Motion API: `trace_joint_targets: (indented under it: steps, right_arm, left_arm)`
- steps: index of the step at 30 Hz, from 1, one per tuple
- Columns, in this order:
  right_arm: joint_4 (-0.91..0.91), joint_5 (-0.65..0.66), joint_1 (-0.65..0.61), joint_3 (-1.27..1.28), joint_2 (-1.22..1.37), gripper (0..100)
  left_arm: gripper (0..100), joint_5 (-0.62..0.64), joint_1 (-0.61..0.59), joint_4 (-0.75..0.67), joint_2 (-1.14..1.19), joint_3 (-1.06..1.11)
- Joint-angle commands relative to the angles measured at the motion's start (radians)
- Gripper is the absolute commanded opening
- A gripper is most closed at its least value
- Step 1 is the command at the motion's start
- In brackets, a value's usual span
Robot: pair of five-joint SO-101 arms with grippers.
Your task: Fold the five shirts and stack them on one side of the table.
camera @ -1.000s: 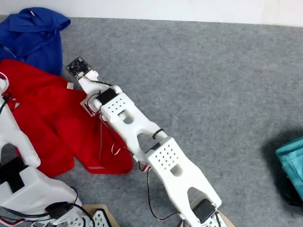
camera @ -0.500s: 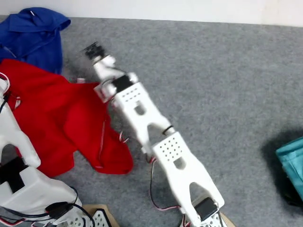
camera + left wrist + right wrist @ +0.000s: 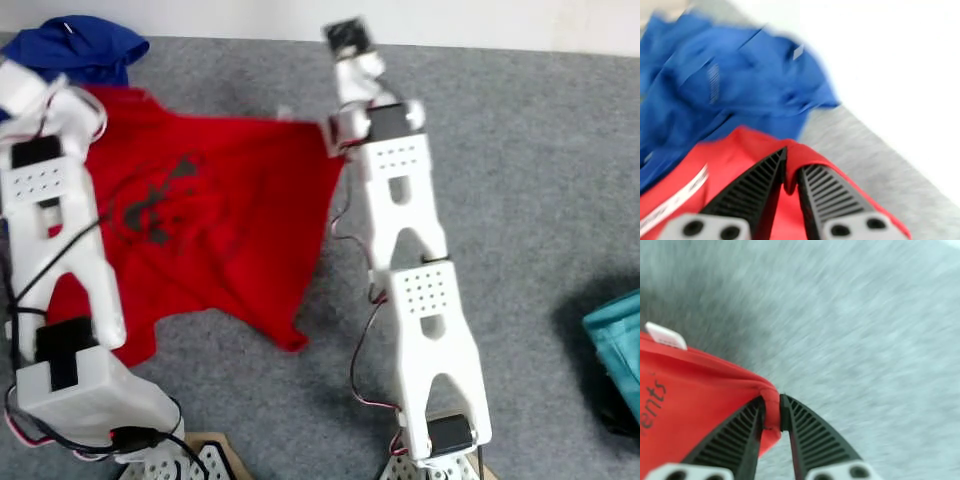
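A red shirt (image 3: 210,220) with a dark print is stretched out over the grey table between my two arms. My left gripper (image 3: 790,167) is shut on its red edge (image 3: 750,150) near the far left, beside a crumpled blue shirt (image 3: 85,42) that also shows close up (image 3: 730,85). My right gripper (image 3: 771,407) is shut on the red shirt's other corner (image 3: 700,400) near the table's far middle (image 3: 335,135). A white label (image 3: 665,336) sticks out of the red hem.
A teal shirt (image 3: 615,345) lies at the right edge of the table. Grey carpet-like table surface (image 3: 520,170) is bare to the right of the right arm. A white wall runs along the far edge.
Both arms have swung toward the far side, pulling the crumpled red shirt open and flat, print side up. The right arm moved right and away, the left arm reached forward to the blue shirt.
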Motion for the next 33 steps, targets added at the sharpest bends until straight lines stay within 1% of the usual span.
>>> trace_joint_targets:
  steps: [1, 6, 12, 16, 20, 24, 28, 33]
  right_arm:
    - [0.007, 0.066, 0.030, -0.137, -0.213, 0.6]
    - [0.050, 0.074, 0.030, -0.134, -0.400, 0.6]
    - [0.133, 0.077, 0.031, -0.134, -0.578, 0.6]
    - [0.159, 0.132, 0.028, -0.134, -0.697, 0.6]
    - [0.160, 0.138, 0.028, -0.134, -0.822, 0.6]
    - [0.153, 0.140, 0.028, -0.134, -0.918, 0.6]
    - [0.156, 0.193, 0.027, -0.134, -0.995, 0.6]
    - [0.176, 0.232, 0.025, -0.133, -1.109, 0.6]
  left_arm:
    - [1, 0.002, 0.071, 0.069, -0.090, -0.166]
    - [1, 0.000, 0.111, 0.187, -0.217, -0.274]
    - [1, 0.000, 0.104, 0.284, -0.354, -0.323]
    - [1, 0.000, 0.084, 0.292, -0.455, -0.321]
    - [1, -0.005, 0.079, 0.292, -0.576, -0.321]
    - [1, -0.005, 0.024, 0.285, -0.682, -0.321]
    - [1, -0.006, 0.005, 0.284, -0.762, -0.323]
    - [1, -0.003, -0.012, 0.221, -0.837, -0.321]
